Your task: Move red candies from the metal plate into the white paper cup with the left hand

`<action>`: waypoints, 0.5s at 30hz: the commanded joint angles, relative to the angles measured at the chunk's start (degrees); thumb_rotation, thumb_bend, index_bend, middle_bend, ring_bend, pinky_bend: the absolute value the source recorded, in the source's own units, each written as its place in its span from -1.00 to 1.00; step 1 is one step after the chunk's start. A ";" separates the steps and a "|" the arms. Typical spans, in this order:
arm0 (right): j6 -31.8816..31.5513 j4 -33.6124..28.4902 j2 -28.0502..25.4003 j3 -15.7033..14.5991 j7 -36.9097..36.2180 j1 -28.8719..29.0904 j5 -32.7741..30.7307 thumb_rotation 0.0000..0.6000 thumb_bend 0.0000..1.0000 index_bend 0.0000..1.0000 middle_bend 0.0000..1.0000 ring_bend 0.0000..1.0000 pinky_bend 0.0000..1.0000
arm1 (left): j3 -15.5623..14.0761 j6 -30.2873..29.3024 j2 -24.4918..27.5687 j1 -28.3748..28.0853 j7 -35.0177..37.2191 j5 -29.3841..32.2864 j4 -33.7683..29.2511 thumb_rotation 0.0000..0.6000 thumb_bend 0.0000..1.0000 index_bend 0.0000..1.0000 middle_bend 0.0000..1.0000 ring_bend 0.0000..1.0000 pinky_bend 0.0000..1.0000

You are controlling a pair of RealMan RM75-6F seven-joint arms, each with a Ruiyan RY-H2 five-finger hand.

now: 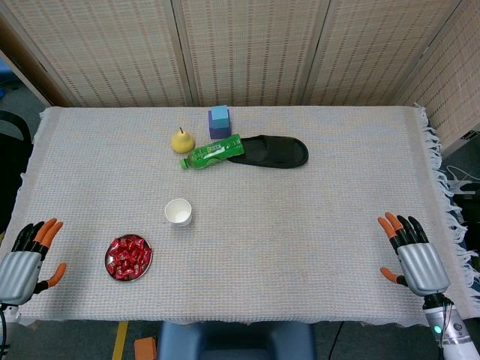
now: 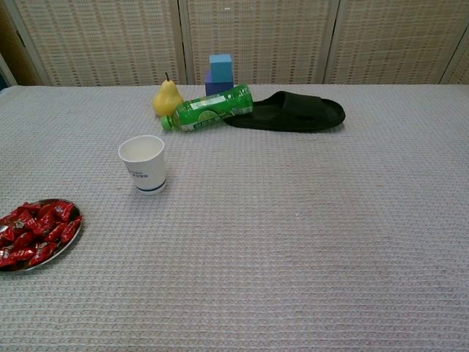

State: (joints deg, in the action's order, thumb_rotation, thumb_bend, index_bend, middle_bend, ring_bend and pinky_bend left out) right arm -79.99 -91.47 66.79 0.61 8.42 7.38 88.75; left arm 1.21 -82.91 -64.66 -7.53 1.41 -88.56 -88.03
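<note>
Woven reed panels close off the back of the scene, and before them stretches my table (image 1: 315, 225) under a pale, waffle-textured cloth with a fringe down its right edge. At the near left corner my left hand (image 1: 26, 262) hovers over the cloth's edge, palm down, its orange-tipped fingers (image 1: 46, 229) spread apart and holding nothing. My right hand (image 1: 416, 251) hovers the same way over the near right corner, fingers apart and empty. Only the head view shows either hand; the chest view shows neither. Just to the right of my left hand sits the metal plate (image 1: 109, 264), heaped with red candies (image 1: 128, 256) in shiny wrappers; in the chest view the plate is cut by the left border of the frame. Further back and a little right of the plate, standing apart from it, the white paper cup (image 1: 178, 212) is upright with its mouth open; I see nothing inside it from above, and the chest view shows a blue band near its base. Well beyond the cup, toward the far side, a green bottle (image 1: 212, 152) lies on its side, touching the heel of a black slipper (image 1: 274, 151). Beside the bottle's cap end stands a yellow pear (image 1: 182, 140), and just behind the bottle a blue block (image 1: 220, 116) sits stacked on a purple block (image 1: 216, 133).
</note>
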 commanded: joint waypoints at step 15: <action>-3.22 0.46 2.58 0.02 5.20 -1.13 1.78 1.00 -0.89 -1.00 -1.00 -1.00 -1.00 | -0.84 -0.65 -10.01 -0.94 -6.29 -3.21 6.70 1.00 -0.23 -1.00 -0.26 -0.16 0.27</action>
State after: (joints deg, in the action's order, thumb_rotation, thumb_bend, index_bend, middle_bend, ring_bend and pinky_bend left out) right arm -83.40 -91.09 69.07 0.50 13.15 6.18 90.76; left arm 0.18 -82.41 -71.99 -8.46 -2.57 -91.01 -83.74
